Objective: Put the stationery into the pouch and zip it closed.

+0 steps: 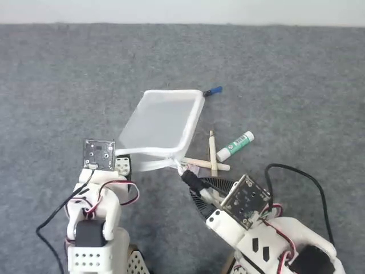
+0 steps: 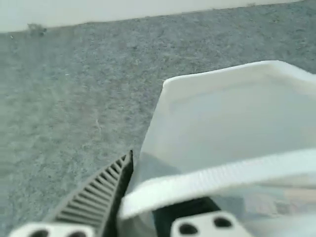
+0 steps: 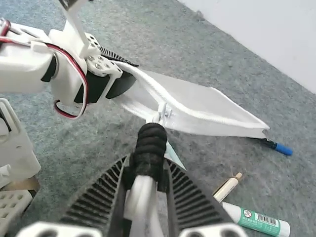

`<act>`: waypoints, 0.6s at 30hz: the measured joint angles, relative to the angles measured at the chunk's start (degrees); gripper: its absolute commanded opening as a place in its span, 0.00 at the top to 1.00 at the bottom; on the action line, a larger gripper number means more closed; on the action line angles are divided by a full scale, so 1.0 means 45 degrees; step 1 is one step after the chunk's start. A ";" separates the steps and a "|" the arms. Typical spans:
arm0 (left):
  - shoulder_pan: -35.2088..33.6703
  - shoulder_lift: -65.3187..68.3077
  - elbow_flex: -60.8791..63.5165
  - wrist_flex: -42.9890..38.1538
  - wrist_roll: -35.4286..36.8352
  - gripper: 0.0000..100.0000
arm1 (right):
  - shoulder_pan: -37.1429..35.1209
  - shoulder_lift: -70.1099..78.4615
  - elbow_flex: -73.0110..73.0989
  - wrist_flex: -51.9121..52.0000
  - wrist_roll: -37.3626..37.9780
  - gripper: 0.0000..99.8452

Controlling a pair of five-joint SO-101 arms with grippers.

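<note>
Pouch (image 1: 162, 120) in left end effector (image 1: 126, 160); zipper pull (image 3: 150, 140) in right end effector (image 3: 146, 165).

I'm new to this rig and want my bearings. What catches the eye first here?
The white pouch mid-table, held at its near edge by both grippers: the left gripper on its rim, the right gripper on the black zipper pull. Beside it lie two crossed wooden sticks and a green-labelled tube.

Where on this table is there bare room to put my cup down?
In the high view, bare mat lies left of the pouch, beyond it toward the wall, and right of the glue tube. Crowded: between pouch, crossed sticks, left arm and right arm.
</note>
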 measured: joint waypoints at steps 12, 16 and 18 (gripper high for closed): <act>0.0000 0.0000 -0.0586 0.1368 -0.0020 0.99 | 0.1661 -0.0176 -0.0020 0.0000 -0.0625 0.81; -0.0020 0.0000 -0.0586 0.1387 -0.0020 0.99 | 0.2462 -0.0195 -0.0020 0.0000 -0.0762 0.81; -0.0098 0.0000 -0.0586 0.1387 -0.0020 0.99 | 0.2696 -0.0195 -0.0020 0.0000 -0.0801 0.81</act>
